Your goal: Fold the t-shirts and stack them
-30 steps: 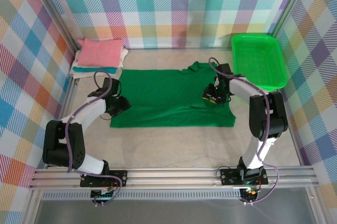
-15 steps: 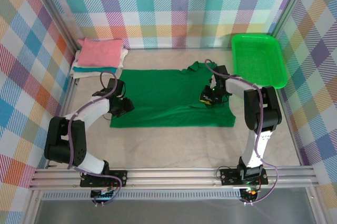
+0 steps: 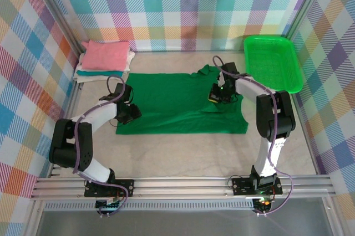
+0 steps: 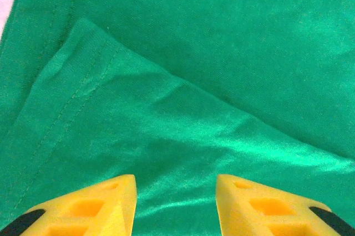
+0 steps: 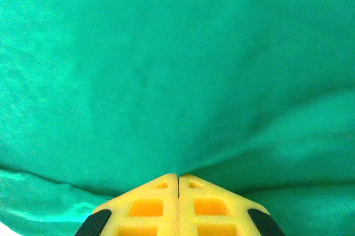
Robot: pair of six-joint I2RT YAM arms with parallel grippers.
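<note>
Bench [image 3: 183, 153]: dark green t-shirt [image 3: 177, 103] spread flat mid-bench, laid out for folding. Green basket [image 3: 273, 61] at far right corner, apart from the work. Folded stack [image 3: 105, 59], pink on top, at far left corner; likely destination. Right gripper [image 3: 215, 98]: jaws closed, cloth puckered into tips nr collar end, evidently pinched for lifting. Left gripper [image 3: 132, 113]: jaws part-way apart over turned-in flap at shirt's left edge, nothing held; judged poised to pinch.

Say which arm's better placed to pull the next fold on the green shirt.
Right, probably. The right fingers are shut on the dark green t-shirt, cloth puckering into their tips, so a lift can start. The left fingers stand apart above a folded corner, gripping nothing.
</note>
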